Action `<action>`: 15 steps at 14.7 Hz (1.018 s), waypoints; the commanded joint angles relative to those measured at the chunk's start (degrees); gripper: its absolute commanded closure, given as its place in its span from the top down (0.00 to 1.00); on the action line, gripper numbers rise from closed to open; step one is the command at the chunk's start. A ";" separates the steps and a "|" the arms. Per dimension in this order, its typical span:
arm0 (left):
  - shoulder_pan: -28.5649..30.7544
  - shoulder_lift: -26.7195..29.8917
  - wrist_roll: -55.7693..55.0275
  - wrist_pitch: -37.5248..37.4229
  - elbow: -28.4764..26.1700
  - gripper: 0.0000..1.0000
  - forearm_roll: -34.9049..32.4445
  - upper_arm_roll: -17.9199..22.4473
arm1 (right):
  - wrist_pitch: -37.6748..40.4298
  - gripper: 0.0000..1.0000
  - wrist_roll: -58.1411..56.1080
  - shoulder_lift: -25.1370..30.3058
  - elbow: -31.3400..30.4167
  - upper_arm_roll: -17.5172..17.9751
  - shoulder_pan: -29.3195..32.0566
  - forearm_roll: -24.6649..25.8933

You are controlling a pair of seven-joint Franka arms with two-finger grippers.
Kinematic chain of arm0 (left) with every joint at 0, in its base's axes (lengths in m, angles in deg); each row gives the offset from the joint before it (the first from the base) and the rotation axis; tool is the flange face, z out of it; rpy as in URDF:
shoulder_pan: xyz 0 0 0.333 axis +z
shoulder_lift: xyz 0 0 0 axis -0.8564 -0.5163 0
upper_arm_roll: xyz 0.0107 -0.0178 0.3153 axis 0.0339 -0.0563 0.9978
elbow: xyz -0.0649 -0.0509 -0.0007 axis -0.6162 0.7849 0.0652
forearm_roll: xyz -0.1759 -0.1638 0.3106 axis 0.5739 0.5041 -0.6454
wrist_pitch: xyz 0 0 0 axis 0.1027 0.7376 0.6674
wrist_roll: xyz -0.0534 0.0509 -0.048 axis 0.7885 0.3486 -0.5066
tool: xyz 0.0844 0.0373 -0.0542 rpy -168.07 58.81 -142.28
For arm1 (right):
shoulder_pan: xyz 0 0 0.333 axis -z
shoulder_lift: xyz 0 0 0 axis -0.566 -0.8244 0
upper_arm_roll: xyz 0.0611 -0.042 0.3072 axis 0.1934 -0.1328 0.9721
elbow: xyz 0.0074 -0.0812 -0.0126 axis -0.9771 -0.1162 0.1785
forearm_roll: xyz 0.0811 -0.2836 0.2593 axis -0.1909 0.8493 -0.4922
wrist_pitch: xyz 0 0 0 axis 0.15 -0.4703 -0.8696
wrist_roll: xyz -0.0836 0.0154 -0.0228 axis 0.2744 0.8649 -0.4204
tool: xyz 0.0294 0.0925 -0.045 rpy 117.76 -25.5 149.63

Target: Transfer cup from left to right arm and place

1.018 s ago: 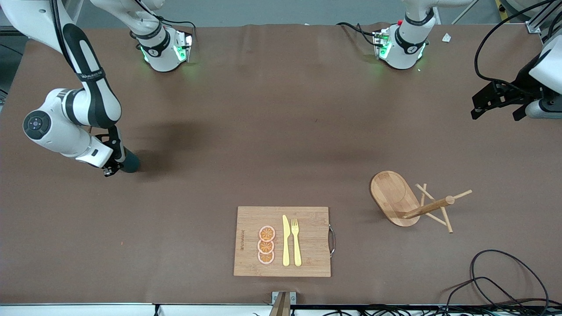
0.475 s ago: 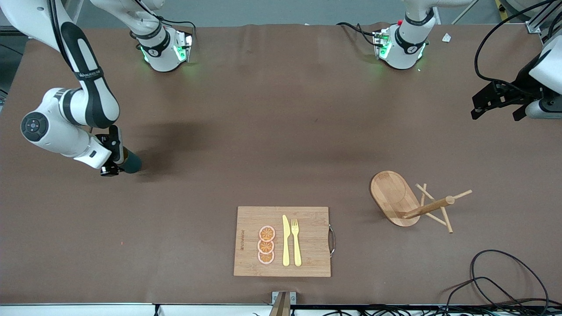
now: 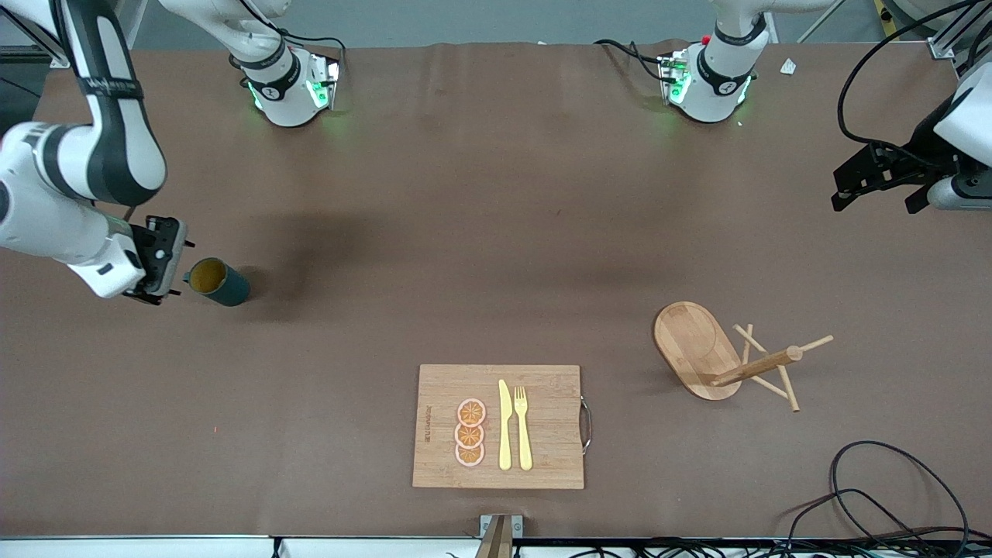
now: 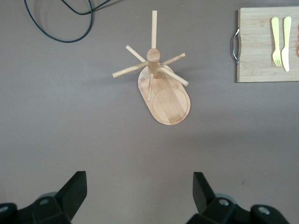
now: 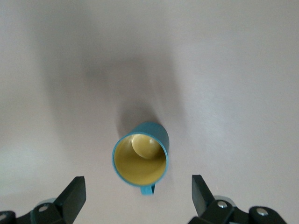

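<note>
right gripper (image 3: 159, 263): fingers spread wide, nothing in them, hanging well above the worktop (image 3: 465, 232) at the right arm's end
cup (image 3: 218, 282): standing upright on the worktop well below that gripper, clear of both fingers; the right wrist view has it (image 5: 140, 159) sitting between the two fingertips but lower down, mouth up, yellowish inside, little handle sticking out one side
step in hand: looks to me like the release is done and it's all about backing off clean
how to do it well: I'd pull straight up and away, fingers wide, no sideways swing, though that handle is already too far below to snag and tip the cup
left gripper (image 4: 138, 198): also wide open and empty, parked over bare worktop near the wooden mug rack (image 4: 161, 88); that arm just waits
farther out: cutting board (image 3: 496, 426) with knife and fork, well away, not in play
</note>
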 commanded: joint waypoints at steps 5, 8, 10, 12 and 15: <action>0.39 -0.84 0.10 0.05 1.09 1.00 0.06 -0.20 | 14.76 1.00 19.91 0.31 15.00 -0.27 1.70 0.28; 0.39 -0.84 0.27 0.05 1.09 1.00 0.06 -0.20 | 16.70 1.00 30.55 0.49 16.94 -0.27 1.70 0.37; 0.39 -0.84 0.19 0.05 1.09 1.00 0.06 -0.20 | 17.14 1.00 36.10 0.58 18.60 -0.27 1.70 0.45; 0.39 -0.84 0.19 0.05 1.09 1.00 0.06 -0.20 | 19.42 1.00 42.94 0.75 20.01 -0.36 1.70 0.54; 0.48 -0.84 0.27 0.05 1.09 1.00 0.06 -0.20 | 23.02 1.00 55.69 0.75 23.08 -0.28 1.70 0.63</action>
